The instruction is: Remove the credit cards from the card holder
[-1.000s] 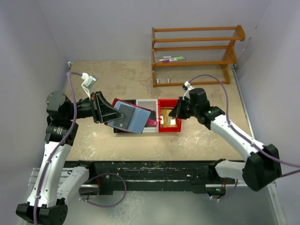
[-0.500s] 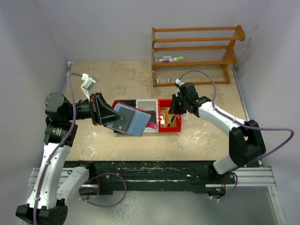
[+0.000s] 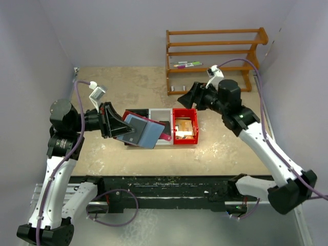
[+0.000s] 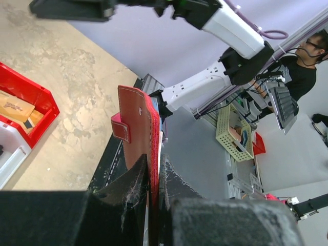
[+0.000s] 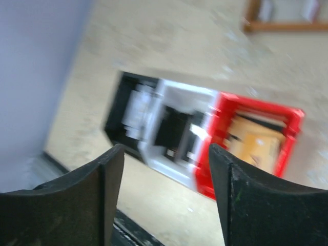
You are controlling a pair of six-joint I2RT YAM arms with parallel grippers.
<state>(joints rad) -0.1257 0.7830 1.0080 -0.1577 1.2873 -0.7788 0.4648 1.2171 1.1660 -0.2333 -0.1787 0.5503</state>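
Top view: the left gripper (image 3: pixel 119 127) has its jaws pinching the open card holder (image 3: pixel 143 132), tilted in the air by the white bin (image 3: pixel 160 111). The right gripper (image 3: pixel 193 95) hangs high near the wooden rack (image 3: pixel 215 51), and tan credit cards (image 3: pixel 185 126) lie in the red bin (image 3: pixel 185 110).

Left wrist: the holder is edge-on, with its strap tab (image 4: pixel 120 128) sticking out. My call is to hold that clamp steady and meet the sleeve edge squarely.

Right wrist, blurred: jaws spread and empty, with bare tabletop (image 5: pixel 169 41) behind the bins for swinging in.
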